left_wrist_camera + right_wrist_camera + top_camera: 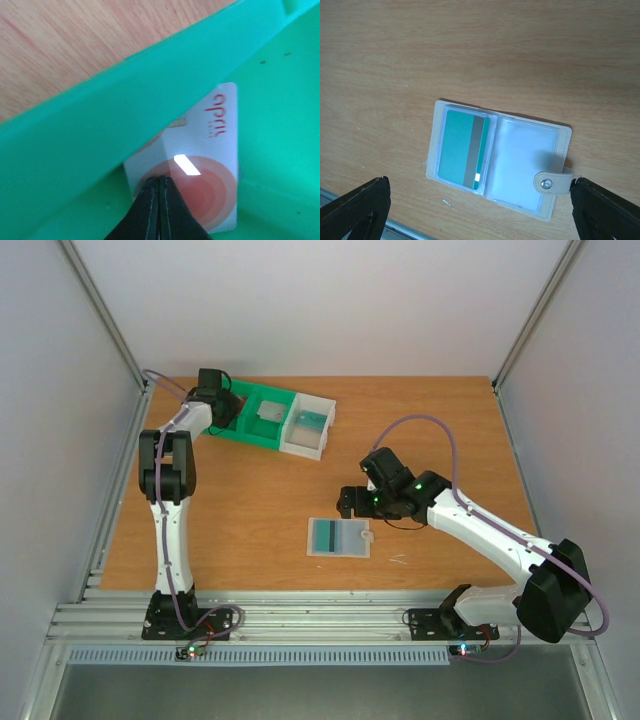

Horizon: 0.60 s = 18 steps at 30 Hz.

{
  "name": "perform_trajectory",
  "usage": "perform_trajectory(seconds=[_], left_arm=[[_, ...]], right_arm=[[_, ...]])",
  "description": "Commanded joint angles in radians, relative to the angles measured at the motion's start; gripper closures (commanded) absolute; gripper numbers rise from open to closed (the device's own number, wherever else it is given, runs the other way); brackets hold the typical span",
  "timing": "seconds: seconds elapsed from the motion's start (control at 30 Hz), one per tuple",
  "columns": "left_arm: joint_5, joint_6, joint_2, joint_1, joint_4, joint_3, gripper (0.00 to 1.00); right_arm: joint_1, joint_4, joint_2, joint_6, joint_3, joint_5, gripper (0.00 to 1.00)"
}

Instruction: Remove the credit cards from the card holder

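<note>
A white credit card with red circles and red lettering (210, 165) lies in a green compartment of the tray (270, 430). My left gripper (160, 180) (220, 410) is shut, its tips over the card's near edge. The card shows face-on, not pinched between the fingers. The pale card holder (525, 165) (340, 537) lies open on the table. A teal card with a grey stripe (465, 155) sits in its left pocket. Its right pocket looks empty, and a white snap tab (551, 183) sticks out on the right. My right gripper (480, 215) (347, 505) hovers open above the holder.
The green-and-white compartment tray stands at the back left of the wooden table (440, 430); its green wall (100, 125) rises close beside my left fingers. A grey item lies in its middle compartment (267, 410). Metal rails (320, 615) run along the near edge.
</note>
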Motion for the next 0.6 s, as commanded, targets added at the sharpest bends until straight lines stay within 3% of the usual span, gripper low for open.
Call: perform_trajectory(seconds=[0.0,0.57], left_arm=[[0.007,-0.005,-0.003,-0.005,0.101,-0.003,1.0],[0.052,-0.019,-0.031,-0.006,0.175,0.007,1.0]], right_arm=[[-0.005,-0.007,0.008,-0.016,0.037,0.012,0.02],[-0.005,-0.022,-0.032,-0.009,0.032,0.016,0.02]])
